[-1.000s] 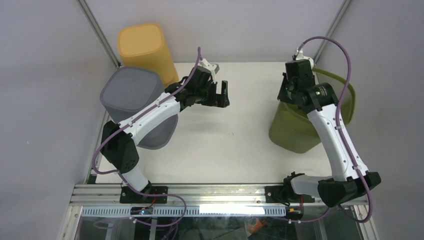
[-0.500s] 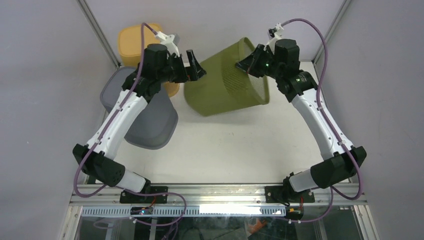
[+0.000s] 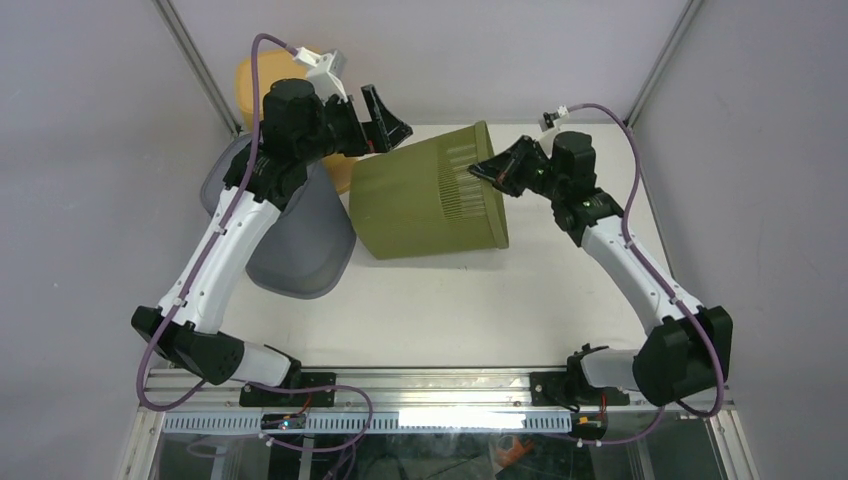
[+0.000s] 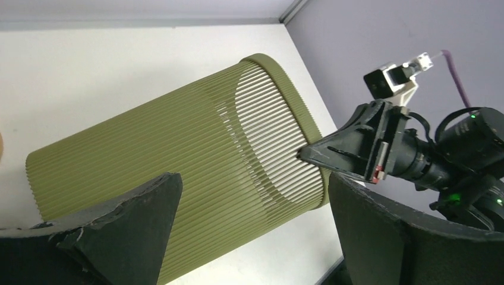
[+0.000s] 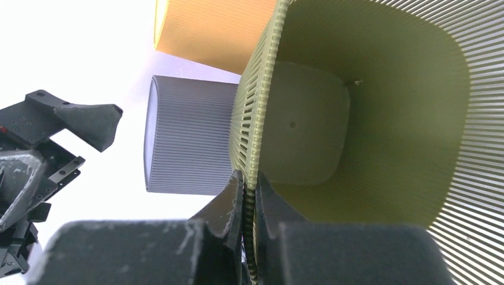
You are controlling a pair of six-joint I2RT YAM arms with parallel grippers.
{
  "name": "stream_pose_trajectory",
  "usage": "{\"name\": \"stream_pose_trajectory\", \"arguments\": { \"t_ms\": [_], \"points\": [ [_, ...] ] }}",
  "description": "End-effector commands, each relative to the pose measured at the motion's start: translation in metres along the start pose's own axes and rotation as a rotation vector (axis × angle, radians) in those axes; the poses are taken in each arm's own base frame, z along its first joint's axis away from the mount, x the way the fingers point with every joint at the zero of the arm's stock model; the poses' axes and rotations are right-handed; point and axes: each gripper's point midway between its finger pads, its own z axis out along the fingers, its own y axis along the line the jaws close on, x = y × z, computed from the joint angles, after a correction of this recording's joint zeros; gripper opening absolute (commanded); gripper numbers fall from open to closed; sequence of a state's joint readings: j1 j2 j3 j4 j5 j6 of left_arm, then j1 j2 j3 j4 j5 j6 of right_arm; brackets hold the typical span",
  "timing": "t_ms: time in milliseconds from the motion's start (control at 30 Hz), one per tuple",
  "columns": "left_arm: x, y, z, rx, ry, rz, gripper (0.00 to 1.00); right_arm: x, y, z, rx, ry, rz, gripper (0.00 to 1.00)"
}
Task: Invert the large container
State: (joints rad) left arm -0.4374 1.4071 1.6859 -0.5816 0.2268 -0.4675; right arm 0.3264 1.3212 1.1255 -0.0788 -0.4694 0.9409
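The large olive-green ribbed container [image 3: 425, 205] is tipped on its side over the table, base to the left and mouth to the right. My right gripper [image 3: 483, 170] is shut on its rim at the mouth; in the right wrist view the fingers [image 5: 248, 178] pinch the slatted wall, with the container's inside [image 5: 380, 107] open to the camera. My left gripper [image 3: 372, 125] is open and empty, just above and behind the base end. In the left wrist view [image 4: 252, 181] the container's ribbed side [image 4: 178, 160] lies below the spread fingers.
A grey ribbed container [image 3: 300, 240] stands upside down at the left, under my left arm, and shows in the right wrist view [image 5: 187, 142]. A yellow container [image 3: 250, 85] stands behind it at the back left corner. Frame posts and grey walls close the back and sides.
The right gripper has moved left and swung the green container further over, from tilted to lying on its side. The left gripper stayed open near the base end.
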Motion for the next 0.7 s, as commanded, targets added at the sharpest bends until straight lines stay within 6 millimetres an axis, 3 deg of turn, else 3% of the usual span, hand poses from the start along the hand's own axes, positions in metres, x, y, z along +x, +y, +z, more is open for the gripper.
{"name": "stream_pose_trajectory", "arguments": {
  "t_ms": [0,100,133,300,433,667],
  "points": [
    [0.009,-0.003,0.004,0.04,0.036,-0.025,0.99,0.008,-0.003,-0.027,0.047,-0.032,-0.068,0.06],
    [0.019,0.0,0.008,0.041,0.068,-0.041,0.99,0.014,-0.031,-0.04,0.165,-0.036,-0.122,0.34],
    [0.029,0.009,0.019,0.024,0.1,-0.055,0.99,0.016,-0.038,-0.043,0.196,-0.032,-0.133,0.42],
    [0.048,0.026,0.03,-0.037,0.161,-0.072,0.99,0.023,-0.067,-0.054,0.329,-0.006,-0.173,0.6],
    [0.05,0.037,0.029,-0.092,0.169,-0.055,0.99,0.015,-0.081,-0.061,0.434,-0.007,-0.222,0.68],
    [0.061,0.06,0.027,-0.205,0.224,-0.028,0.99,-0.005,-0.083,-0.069,0.535,-0.03,-0.302,0.64]
  ]
}}
